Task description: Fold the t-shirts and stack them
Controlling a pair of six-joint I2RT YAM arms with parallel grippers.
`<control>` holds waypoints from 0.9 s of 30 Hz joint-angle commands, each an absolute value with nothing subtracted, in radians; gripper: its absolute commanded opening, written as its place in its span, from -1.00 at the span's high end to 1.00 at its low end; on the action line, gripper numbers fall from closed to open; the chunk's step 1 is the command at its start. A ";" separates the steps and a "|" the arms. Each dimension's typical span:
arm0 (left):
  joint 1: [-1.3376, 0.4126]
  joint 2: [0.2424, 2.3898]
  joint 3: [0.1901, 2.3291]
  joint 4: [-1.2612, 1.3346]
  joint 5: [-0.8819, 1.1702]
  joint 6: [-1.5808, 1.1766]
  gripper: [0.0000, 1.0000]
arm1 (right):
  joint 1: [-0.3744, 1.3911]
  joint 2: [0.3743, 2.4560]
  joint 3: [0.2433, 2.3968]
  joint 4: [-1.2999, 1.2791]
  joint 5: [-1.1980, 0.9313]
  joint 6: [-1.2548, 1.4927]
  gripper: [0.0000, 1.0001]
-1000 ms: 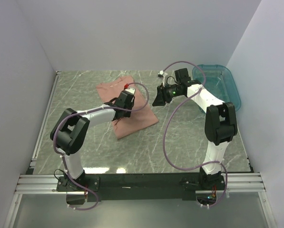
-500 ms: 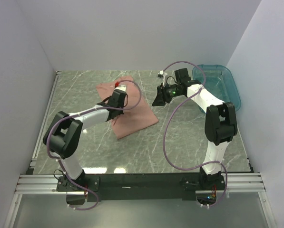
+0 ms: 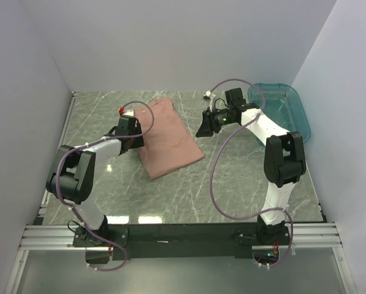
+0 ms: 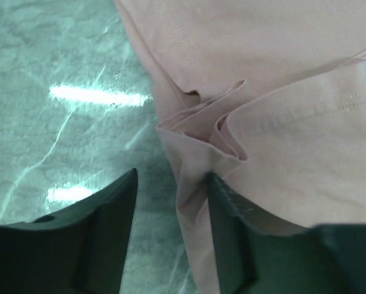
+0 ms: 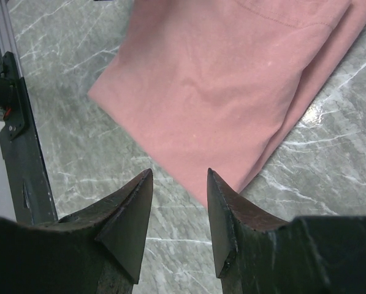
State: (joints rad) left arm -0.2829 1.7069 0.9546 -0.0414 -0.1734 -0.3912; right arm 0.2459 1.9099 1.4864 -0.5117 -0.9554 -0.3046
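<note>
From above, a folded pink shirt (image 3: 170, 138) is seen lying flat on the tabletop (image 3: 232, 184), towards 11 o'clock from its centre; the left end effector (image 3: 129, 136) is set at the shirt's 9 o'clock edge; the right end effector (image 3: 202, 128) is held just off its 3 o'clock side, apart from the cloth.

How the fingers stand cannot be made out from above and is shown only by the wrist cameras. In the left wrist view the fingers (image 4: 97, 239) are parted to a middling width, low over the tabletop; a bunched, layered hem of the shirt lies in the gap, close to the finger at 3 o'clock, and the cloth is not shown clamped. In the right wrist view the fingers (image 5: 124, 233) are parted rather narrowly with nothing between them, raised above a corner of the shirt; the stacked layers of the fold are shown along its edge.

Against the picture of a second ago, the left end effector has been carried from over the shirt's middle towards 9 o'clock, out to its edge; the right arm has not been shifted; the shirt's 5 o'clock corner is found where it was.

The tabletop is marbled grey-green with white veins, and lamp reflections are caught on it in the left wrist view; it is enclosed by plain pale walls (image 3: 170, 43); a clear teal bin (image 3: 293, 98) is placed at its 2 o'clock corner.
</note>
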 commanded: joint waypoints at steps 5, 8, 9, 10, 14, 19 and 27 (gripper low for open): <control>-0.241 1.586 0.922 0.012 -0.178 -0.480 -0.15 | 0.242 1.896 1.505 -0.541 -0.968 -0.342 0.05; -0.196 1.582 0.923 0.012 -0.108 -0.503 0.07 | 0.241 1.896 1.506 -0.548 -0.960 -0.357 0.05; -0.184 1.578 0.919 0.018 -0.071 -0.511 0.15 | 0.241 1.896 1.506 -0.549 -0.962 -0.357 0.05; -0.167 1.577 0.916 0.021 -0.058 -0.520 0.16 | 0.241 1.896 1.508 -0.549 -0.962 -0.359 0.05; -0.143 1.551 0.890 0.032 -0.009 -0.538 0.07 | 0.241 1.898 1.514 -0.572 -0.957 -0.377 0.05; -0.135 1.506 0.856 0.019 0.096 -0.546 0.00 | 0.250 1.911 1.536 -0.624 -0.881 -0.449 0.05; -0.123 1.548 0.842 0.021 0.115 -0.591 0.00 | 0.264 1.954 1.534 -0.545 -0.799 -0.333 0.05</control>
